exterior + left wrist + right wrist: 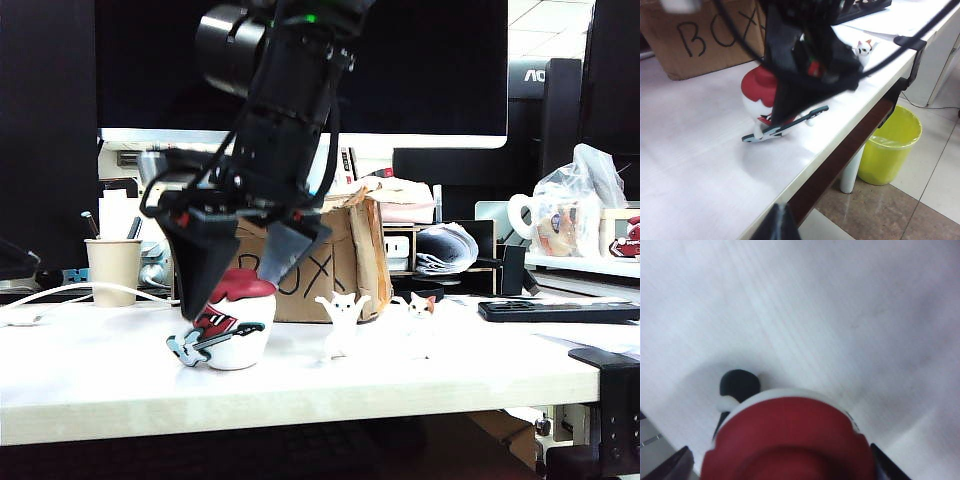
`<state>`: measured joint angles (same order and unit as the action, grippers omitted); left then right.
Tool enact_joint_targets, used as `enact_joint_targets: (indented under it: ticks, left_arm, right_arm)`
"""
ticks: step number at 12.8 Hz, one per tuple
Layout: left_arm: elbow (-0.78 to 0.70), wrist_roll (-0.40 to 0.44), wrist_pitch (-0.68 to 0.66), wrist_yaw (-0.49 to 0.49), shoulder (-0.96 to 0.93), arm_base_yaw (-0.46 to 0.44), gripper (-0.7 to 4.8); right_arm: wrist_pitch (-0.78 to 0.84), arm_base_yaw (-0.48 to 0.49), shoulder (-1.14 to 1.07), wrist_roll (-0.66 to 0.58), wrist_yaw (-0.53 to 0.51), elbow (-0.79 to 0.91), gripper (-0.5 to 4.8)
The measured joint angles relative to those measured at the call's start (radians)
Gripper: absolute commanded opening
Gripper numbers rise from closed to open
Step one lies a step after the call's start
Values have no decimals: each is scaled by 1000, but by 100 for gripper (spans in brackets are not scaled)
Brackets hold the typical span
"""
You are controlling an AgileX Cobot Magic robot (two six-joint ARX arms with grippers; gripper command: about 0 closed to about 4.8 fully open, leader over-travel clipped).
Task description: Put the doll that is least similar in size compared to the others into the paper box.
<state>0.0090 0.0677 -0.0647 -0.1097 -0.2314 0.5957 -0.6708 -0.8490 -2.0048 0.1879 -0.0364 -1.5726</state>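
Now the right pincer (245,262) stands wide astride the doll (232,325).
Left to right: a paper cup (113,270) sits toward the bench's (300,385) back-left edge; the doll rests near the front edge, a finger on each side; the paper box (330,270) stands behind it; two small cats (343,322) stand right of it. The left pincer is shut.

"BOX" handwritten in black marker on front of brown torn-edged cardboard paper box (700,42); partly hidden in exterior view. White letters "AO" on dark monitor (535,80), cut off.
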Motion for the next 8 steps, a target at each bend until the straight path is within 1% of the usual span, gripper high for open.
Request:
enact_joint_targets:
  ticks: [8]
  left_arm:
    - [0, 0, 0, 0, 0, 0, -5]
  right_arm:
    - [16, 2, -20, -19, 14, 0, 479]
